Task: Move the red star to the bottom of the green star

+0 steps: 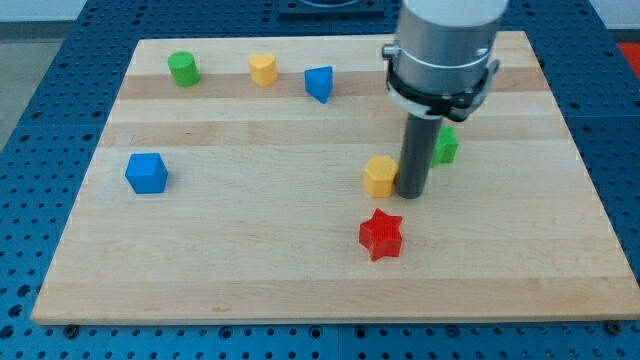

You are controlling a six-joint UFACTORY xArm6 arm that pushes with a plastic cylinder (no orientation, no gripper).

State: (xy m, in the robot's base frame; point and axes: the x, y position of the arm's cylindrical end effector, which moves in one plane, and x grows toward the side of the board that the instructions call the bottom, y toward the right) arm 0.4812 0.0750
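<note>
The red star (381, 234) lies on the wooden board, low and right of the middle. The green star (445, 146) is up and to its right, partly hidden behind the rod. My tip (413, 192) rests on the board just right of a yellow block (380, 175), touching or nearly touching it. The tip is above and slightly right of the red star, with a small gap between them, and below-left of the green star.
A green cylinder (183, 68), a yellow block (263, 69) and a blue block (319, 83) stand along the board's top. A blue cube (146, 172) sits at the left. The board's edges (330, 312) border a blue perforated table.
</note>
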